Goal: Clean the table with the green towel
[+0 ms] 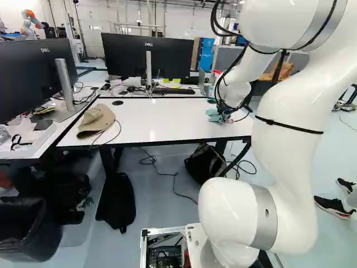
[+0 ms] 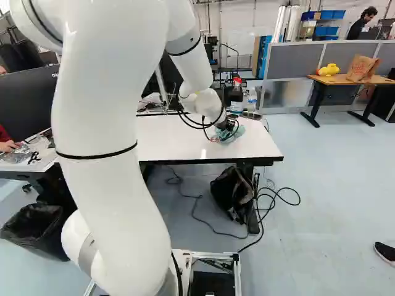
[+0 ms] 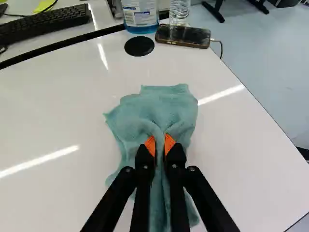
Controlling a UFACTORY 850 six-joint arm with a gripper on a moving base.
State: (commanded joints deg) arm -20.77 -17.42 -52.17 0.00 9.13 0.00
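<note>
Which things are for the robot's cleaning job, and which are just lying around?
For the job:
- green towel, pinched in the gripper
- white table, the thing to clean

Just lying about:
- floppy hat on the table
- phone near the table's corner
- keyboard on the desk behind
- dark bag on the floor

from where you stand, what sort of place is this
Probably a robotics lab or shared tech workspace: monitors on white desks, cables trailing over the floor, and another robot at the far left of the left base view.
</note>
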